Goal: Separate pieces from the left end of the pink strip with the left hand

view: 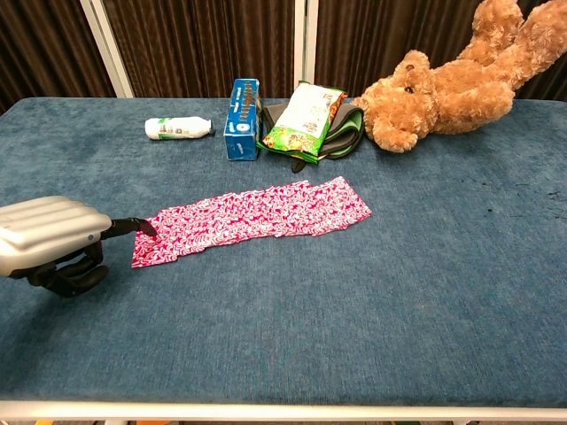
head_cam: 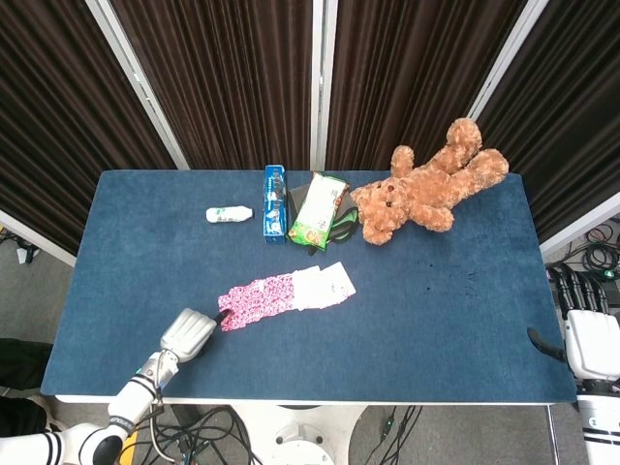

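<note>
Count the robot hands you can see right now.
2. The left hand sits at the pink patterned strip's left end, fingertip there; the right hand hangs off the blue table's right edge.
</note>
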